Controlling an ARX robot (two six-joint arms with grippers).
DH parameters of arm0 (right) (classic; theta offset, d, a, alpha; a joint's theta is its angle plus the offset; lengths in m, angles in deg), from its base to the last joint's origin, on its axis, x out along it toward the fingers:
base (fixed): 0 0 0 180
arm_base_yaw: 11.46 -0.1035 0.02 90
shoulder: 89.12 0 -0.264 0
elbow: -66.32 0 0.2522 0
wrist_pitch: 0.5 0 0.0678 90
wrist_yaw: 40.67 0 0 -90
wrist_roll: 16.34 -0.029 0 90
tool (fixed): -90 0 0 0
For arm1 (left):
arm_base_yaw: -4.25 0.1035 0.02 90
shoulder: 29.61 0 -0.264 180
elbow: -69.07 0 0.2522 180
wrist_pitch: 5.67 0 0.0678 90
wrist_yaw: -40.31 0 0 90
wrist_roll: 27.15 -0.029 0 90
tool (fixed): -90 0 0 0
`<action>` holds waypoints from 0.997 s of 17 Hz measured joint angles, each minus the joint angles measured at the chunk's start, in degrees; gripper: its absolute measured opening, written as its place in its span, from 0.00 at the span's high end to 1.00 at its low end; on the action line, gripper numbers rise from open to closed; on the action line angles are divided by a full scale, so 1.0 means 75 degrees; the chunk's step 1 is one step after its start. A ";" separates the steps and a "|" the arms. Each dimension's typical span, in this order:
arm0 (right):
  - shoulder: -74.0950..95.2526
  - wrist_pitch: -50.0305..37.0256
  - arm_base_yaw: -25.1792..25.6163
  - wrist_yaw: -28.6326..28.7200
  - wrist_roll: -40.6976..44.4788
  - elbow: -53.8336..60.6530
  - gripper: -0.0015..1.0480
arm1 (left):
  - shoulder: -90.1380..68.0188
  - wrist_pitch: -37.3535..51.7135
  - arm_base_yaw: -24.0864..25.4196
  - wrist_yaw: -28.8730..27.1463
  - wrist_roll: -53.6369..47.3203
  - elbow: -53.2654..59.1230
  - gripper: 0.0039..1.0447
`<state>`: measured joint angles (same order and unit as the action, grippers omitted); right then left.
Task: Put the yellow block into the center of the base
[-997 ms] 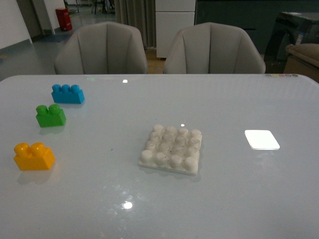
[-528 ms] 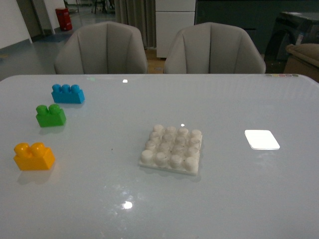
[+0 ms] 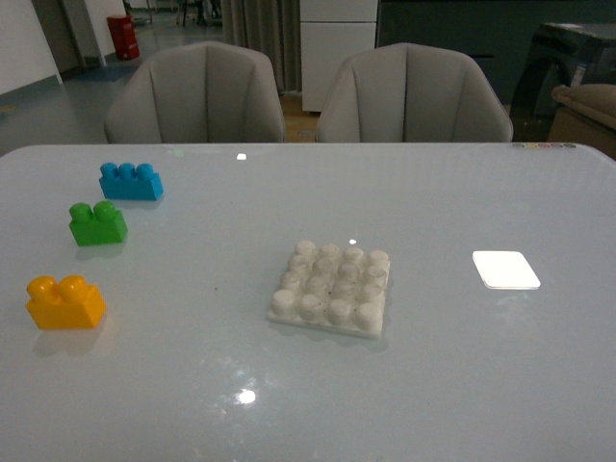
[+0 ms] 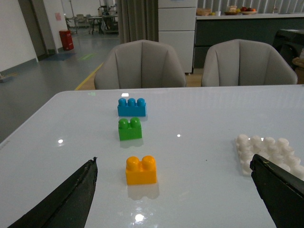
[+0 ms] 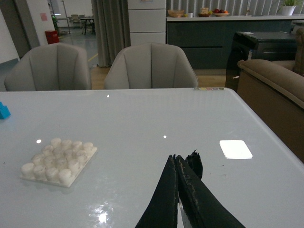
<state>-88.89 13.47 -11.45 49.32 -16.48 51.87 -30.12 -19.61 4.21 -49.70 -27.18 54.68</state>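
The yellow block [image 3: 65, 302] sits at the table's near left, two studs up. In the left wrist view the yellow block [image 4: 141, 170] lies ahead of and between the wide-apart fingers of my open left gripper [image 4: 173, 162], untouched. The white studded base [image 3: 331, 287] rests mid-table; the base [image 4: 270, 152] shows beside one left finger and the base [image 5: 59, 160] also appears in the right wrist view. My right gripper [image 5: 175, 157] is shut on nothing, hovering over bare table away from the base. Neither arm shows in the front view.
A green brick [image 3: 97, 222] and a blue brick [image 3: 131, 181] stand in a row behind the yellow block. A flat white rectangle [image 3: 505, 269] lies on the table's right. Two grey chairs [image 3: 202, 94] stand past the far edge.
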 joint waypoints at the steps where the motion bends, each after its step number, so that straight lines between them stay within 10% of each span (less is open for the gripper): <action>1: 0.0000 0.0000 0.0000 0.0000 0.0003 0.0000 0.93 | 0.0000 0.0000 0.0000 0.0000 0.0000 0.0000 0.06; 8: 0.0000 0.0000 0.0000 0.0000 0.0000 0.0000 0.06 | 0.0000 0.0000 0.0000 0.0000 0.0000 0.0000 0.06; 15: 0.0000 0.0000 0.0000 0.0000 0.0000 0.0000 0.06 | 0.0000 0.0000 0.0000 0.0000 0.0000 0.0000 0.06; 17: 0.0000 -0.0006 0.0000 -0.0003 0.0003 0.0000 0.06 | -0.0729 -0.1588 -0.0318 -0.0609 0.0583 -0.0577 0.06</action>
<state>-88.89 13.43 -11.45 49.30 -16.46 51.87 -35.58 -31.53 1.83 -54.27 -22.81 50.36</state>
